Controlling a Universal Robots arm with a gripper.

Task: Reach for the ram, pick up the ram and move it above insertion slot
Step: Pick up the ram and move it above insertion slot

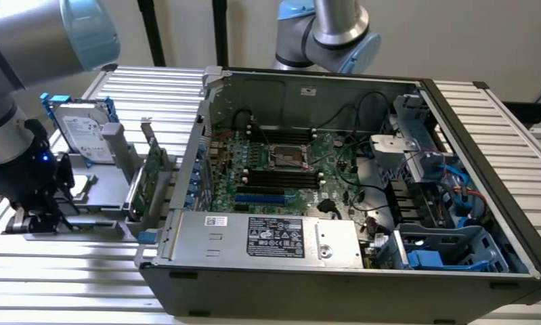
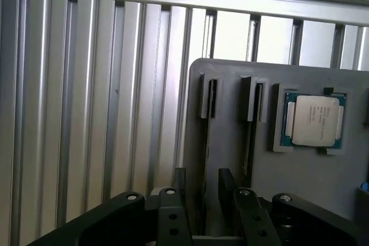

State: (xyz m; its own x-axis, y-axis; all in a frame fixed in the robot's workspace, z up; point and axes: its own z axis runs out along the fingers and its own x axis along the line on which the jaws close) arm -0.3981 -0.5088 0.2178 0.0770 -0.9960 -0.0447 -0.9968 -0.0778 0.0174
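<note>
Black claw hangs open over the slatted counter and gray holder, its 2 fingers either side of the ram, which stands edge-on in a slot. A good grasp probably needs the thin edge centred and a square, gentle squeeze.

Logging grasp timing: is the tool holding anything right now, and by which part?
Nothing is gripped yet. The tool straddles the ram, which stands edgewise in its grey holder, with the fingers clear of it.
</note>
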